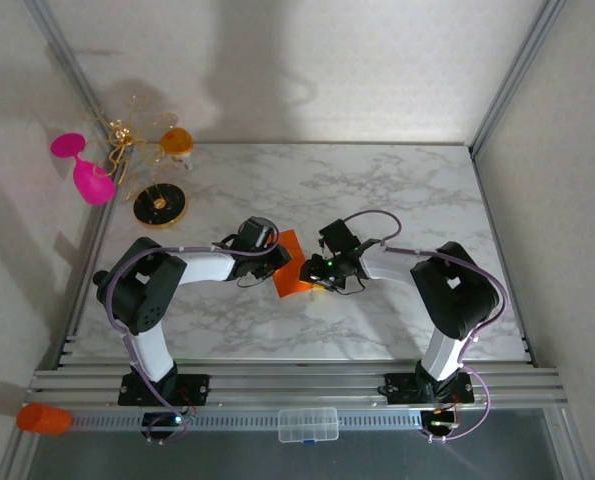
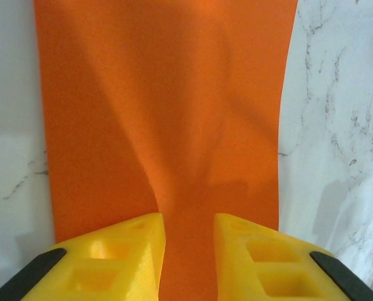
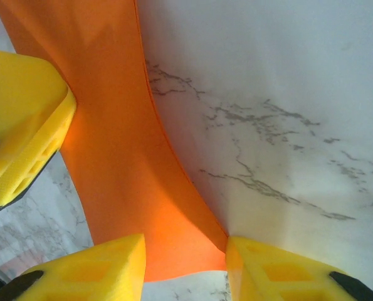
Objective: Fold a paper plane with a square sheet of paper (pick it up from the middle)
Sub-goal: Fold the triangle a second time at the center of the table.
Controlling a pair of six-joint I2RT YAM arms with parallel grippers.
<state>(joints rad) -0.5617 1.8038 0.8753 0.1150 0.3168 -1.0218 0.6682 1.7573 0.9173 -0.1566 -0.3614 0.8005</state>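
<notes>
A robotics lab cell: white panels [image 1: 377, 60] and aluminium rails [image 1: 297, 385] enclose a marble-patterned table [image 1: 377, 190] with robot arms [image 1: 152, 290] bolted along its near edge.

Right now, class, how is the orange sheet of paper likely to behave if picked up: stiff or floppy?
Probably floppy: the square sheet of paper bows in a curve over the marble table by the right gripper. Likely light, since its edge looks hair-thin. It may crease easily: soft ridges run toward the left gripper.
</notes>
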